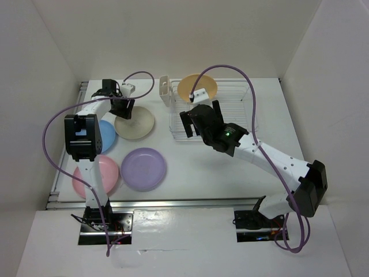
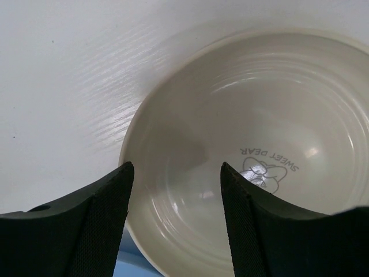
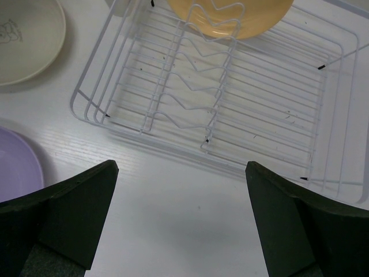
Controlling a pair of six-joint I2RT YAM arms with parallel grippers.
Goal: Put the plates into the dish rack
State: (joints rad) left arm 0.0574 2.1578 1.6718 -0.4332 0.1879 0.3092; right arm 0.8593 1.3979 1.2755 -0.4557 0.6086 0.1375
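**Left gripper** (image 2: 176,167): jaws spread, nothing held. They straddle the cream plate (image 1: 138,126) at its 11 o'clock rim in the top view, one finger outside the rim and one over the well.

**Recommendation:** lower until the rim sits deep between the pads, close squarely, and lift gently. The smooth rim looks likely to slip.

**Right gripper** (image 3: 181,166): spread wide and empty, near the 7 o'clock corner of the dish rack (image 3: 271,115).

**Rack contents:** yellow-orange plate (image 3: 253,17) only, at the 12 o'clock end.

**Cutlery holder** (image 1: 165,91): contents not visible.

**Outstanding, flat on the table** (image 1: 196,173): light blue plate (image 1: 106,137), pink plate (image 1: 109,173) and lilac plate (image 1: 143,168), at 8 to 6 o'clock of the cream plate.
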